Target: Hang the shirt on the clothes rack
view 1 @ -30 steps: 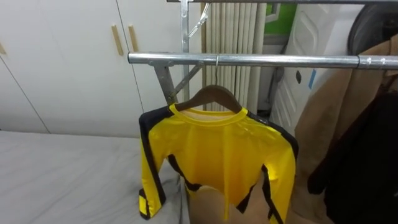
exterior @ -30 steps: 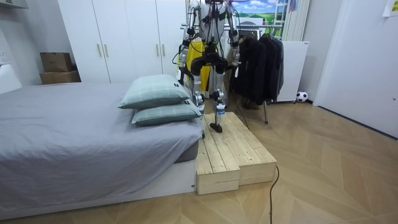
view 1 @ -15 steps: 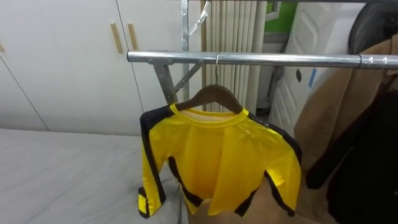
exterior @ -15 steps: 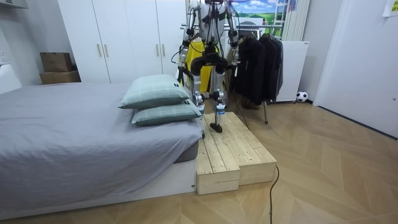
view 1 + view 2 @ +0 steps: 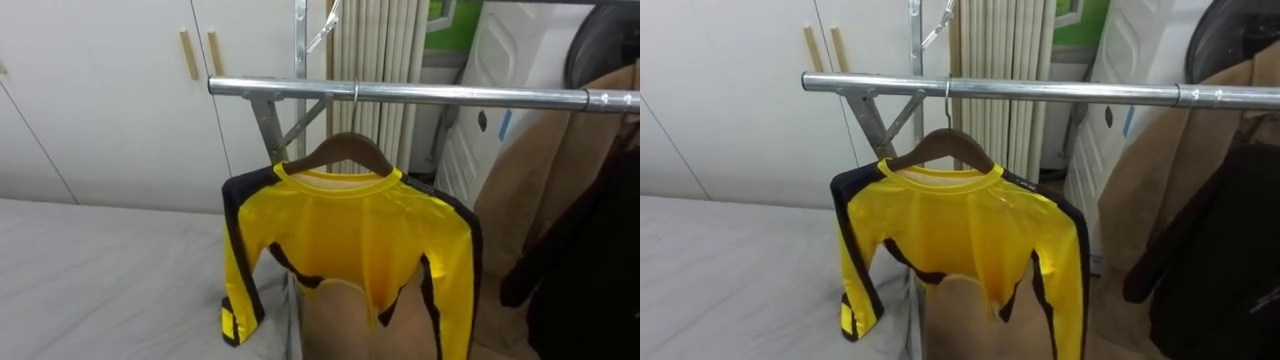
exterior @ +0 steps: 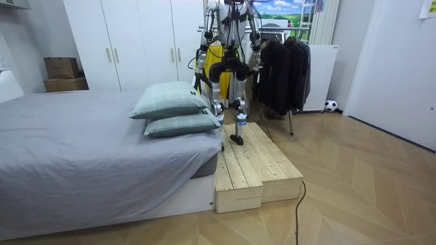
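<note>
A yellow long-sleeved shirt with black trim hangs on a wooden hanger. The hanger's hook sits over the metal rail of a clothes rack. The shirt hangs free, with its left sleeve drooping beside the bed. In the room view I stand on a wooden platform facing the rack, the yellow shirt in front of me. My left hand and right hand are down by my sides.
Beige and dark coats hang on the rail to the right of the shirt. A grey bed lies to the left, with two pillows. White wardrobe doors stand behind.
The shirt's hem and sleeves sway a little on the hanger. The whole picture has shifted slightly, which is the camera's own move.
</note>
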Available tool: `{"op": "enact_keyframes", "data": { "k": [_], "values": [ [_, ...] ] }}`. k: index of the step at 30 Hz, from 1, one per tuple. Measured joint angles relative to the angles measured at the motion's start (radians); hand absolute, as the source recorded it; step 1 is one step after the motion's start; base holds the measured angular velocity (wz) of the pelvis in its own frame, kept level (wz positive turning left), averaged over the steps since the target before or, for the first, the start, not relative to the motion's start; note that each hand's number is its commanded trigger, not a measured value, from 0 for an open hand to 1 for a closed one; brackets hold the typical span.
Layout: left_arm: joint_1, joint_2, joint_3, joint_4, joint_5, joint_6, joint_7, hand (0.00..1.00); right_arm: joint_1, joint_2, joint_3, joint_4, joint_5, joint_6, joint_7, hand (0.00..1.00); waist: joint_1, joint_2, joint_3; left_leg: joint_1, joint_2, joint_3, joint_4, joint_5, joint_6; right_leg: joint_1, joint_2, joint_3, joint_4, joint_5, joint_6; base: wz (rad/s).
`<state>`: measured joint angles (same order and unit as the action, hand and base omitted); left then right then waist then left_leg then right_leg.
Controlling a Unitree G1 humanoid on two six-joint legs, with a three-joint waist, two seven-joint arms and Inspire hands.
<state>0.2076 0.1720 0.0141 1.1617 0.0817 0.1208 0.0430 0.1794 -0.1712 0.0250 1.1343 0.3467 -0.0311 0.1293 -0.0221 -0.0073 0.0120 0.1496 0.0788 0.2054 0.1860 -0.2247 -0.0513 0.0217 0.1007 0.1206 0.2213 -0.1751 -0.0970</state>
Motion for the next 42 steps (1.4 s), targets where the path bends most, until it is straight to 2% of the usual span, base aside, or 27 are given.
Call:
{"op": "enact_keyframes", "data": {
  "k": [6, 11, 22, 26, 28, 30, 31, 32, 33, 35, 36, 37, 38, 39, 40, 42],
  "values": [
    [0.002, -0.005, 0.000, 0.000, 0.001, -0.009, 0.020, 0.00, -0.001, 0.000, 0.027, -0.011, -0.018, -0.021, -0.018, 0.00, 0.002, 0.000, -0.0001, 0.000, 0.000, 0.000, -0.001, 0.000, 0.000, 0.000, 0.001, 0.000, 0.000, 0.000, 0.000, 0.00],
    [0.002, -0.005, 0.000, 0.000, 0.002, -0.011, 0.021, 0.00, -0.003, 0.002, 0.027, -0.010, -0.020, -0.022, -0.016, 0.00, 0.001, -0.001, -0.0007, 0.000, 0.000, -0.004, -0.001, 0.000, 0.000, 0.000, 0.000, 0.000, 0.000, 0.000, 0.000, 0.00],
    [0.002, -0.003, -0.020, 0.001, 0.010, -0.038, 0.034, 0.00, -0.009, 0.011, 0.042, -0.011, 0.011, -0.021, 0.005, 0.00, 0.002, -0.001, 0.0010, -0.011, 0.001, -0.013, 0.004, 0.000, 0.000, 0.000, -0.005, -0.035, 0.000, -0.002, -0.001, 0.07],
    [-0.008, -0.004, -0.040, 0.002, 0.008, -0.045, 0.035, 0.00, -0.048, 0.009, 0.075, -0.007, 0.003, -0.021, 0.008, 0.00, 0.006, 0.012, 0.0024, -0.024, 0.003, -0.020, 0.016, 0.000, 0.000, -0.003, -0.007, -0.049, 0.000, 0.000, -0.004, 0.10],
    [-0.010, -0.009, -0.052, 0.006, 0.007, -0.061, 0.036, 0.00, -0.064, 0.011, 0.092, -0.014, -0.021, -0.023, 0.030, 0.00, 0.010, 0.027, 0.0022, -0.046, 0.005, -0.021, 0.033, 0.000, 0.000, -0.011, -0.011, -0.066, 0.002, -0.001, -0.007, 0.23],
    [-0.021, -0.021, -0.055, 0.006, 0.007, -0.087, 0.036, 0.00, -0.075, 0.010, 0.103, -0.039, -0.082, -0.024, 0.042, 0.00, 0.025, 0.045, -0.0043, -0.090, 0.006, -0.036, 0.054, 0.000, 0.000, -0.041, -0.016, -0.097, 0.012, -0.001, -0.009, 0.37],
    [-0.026, -0.024, -0.055, 0.005, 0.007, -0.093, 0.035, 0.00, -0.078, 0.010, 0.111, -0.044, -0.089, -0.025, 0.044, 0.00, 0.030, 0.053, -0.0027, -0.100, 0.008, -0.044, 0.056, 0.000, -0.001, -0.048, -0.017, -0.108, 0.017, -0.002, -0.011, 0.47],
    [-0.035, -0.030, -0.055, 0.005, 0.002, -0.101, 0.035, 0.00, -0.088, 0.010, 0.113, -0.046, -0.104, -0.025, 0.057, 0.00, 0.032, 0.062, -0.0042, -0.126, 0.009, -0.046, 0.071, 0.001, -0.002, -0.065, -0.023, -0.144, 0.026, -0.004, -0.015, 0.58],
    [-0.039, -0.035, -0.050, -0.001, -0.003, -0.108, 0.032, 0.00, -0.099, 0.010, 0.113, -0.048, -0.127, -0.025, 0.067, 0.00, 0.039, 0.072, -0.0036, -0.153, 0.011, -0.045, 0.087, 0.003, -0.006, -0.073, -0.037, -0.223, 0.024, -0.006, -0.019, 0.62],
    [-0.046, -0.041, -0.047, -0.003, -0.004, -0.122, 0.025, 0.00, -0.104, 0.010, 0.114, -0.042, -0.165, -0.037, 0.069, 0.00, 0.048, 0.075, -0.0026, -0.185, 0.012, -0.039, 0.089, 0.025, -0.009, -0.072, -0.053, -0.307, 0.011, -0.006, -0.026, 0.97],
    [-0.059, -0.039, -0.046, -0.003, -0.004, -0.126, 0.018, 0.00, -0.104, 0.009, 0.113, -0.032, -0.166, -0.044, 0.069, 0.00, 0.050, 0.074, -0.0033, -0.209, 0.012, -0.008, 0.086, 0.049, -0.007, -0.072, -0.068, -0.359, 0.003, -0.007, -0.031, 1.24],
    [-0.057, -0.038, -0.045, -0.004, -0.004, -0.127, 0.015, 0.00, -0.107, 0.007, 0.112, -0.020, -0.162, -0.046, 0.070, 0.00, 0.050, 0.073, -0.0035, -0.219, 0.015, 0.023, 0.088, 0.060, -0.002, -0.071, -0.077, -0.389, -0.002, -0.008, -0.034, 1.39],
    [-0.060, -0.037, -0.033, -0.005, -0.002, -0.128, 0.011, 0.00, -0.109, 0.005, 0.108, 0.005, -0.161, -0.047, 0.067, 0.00, 0.051, 0.071, -0.0045, -0.232, 0.036, 0.098, 0.126, 0.061, 0.007, -0.071, -0.089, -0.444, -0.002, -0.013, -0.039, 1.39],
    [-0.059, -0.035, -0.009, -0.009, -0.004, -0.128, 0.009, 0.00, -0.111, 0.003, 0.107, 0.028, -0.162, -0.044, 0.062, 0.00, 0.053, 0.065, -0.0053, -0.233, 0.056, 0.168, 0.178, 0.050, 0.018, -0.072, -0.100, -0.492, 0.000, -0.018, -0.043, 1.40],
    [-0.057, -0.034, 0.003, -0.011, -0.006, -0.128, 0.008, 0.00, -0.110, 0.002, 0.105, 0.031, -0.163, -0.038, 0.058, 0.00, 0.054, 0.063, -0.0052, -0.233, 0.067, 0.195, 0.206, 0.043, 0.020, -0.072, -0.105, -0.519, 0.001, -0.019, -0.044, 1.38],
    [-0.053, -0.020, 0.027, -0.011, -0.012, -0.124, -0.003, 0.00, -0.105, 0.003, 0.079, 0.033, -0.162, -0.018, 0.053, 0.00, 0.056, 0.057, -0.0042, -0.216, 0.112, 0.265, 0.334, 0.000, 0.018, -0.073, -0.116, -0.627, 0.002, -0.029, -0.050, 1.43]
  ]
}}
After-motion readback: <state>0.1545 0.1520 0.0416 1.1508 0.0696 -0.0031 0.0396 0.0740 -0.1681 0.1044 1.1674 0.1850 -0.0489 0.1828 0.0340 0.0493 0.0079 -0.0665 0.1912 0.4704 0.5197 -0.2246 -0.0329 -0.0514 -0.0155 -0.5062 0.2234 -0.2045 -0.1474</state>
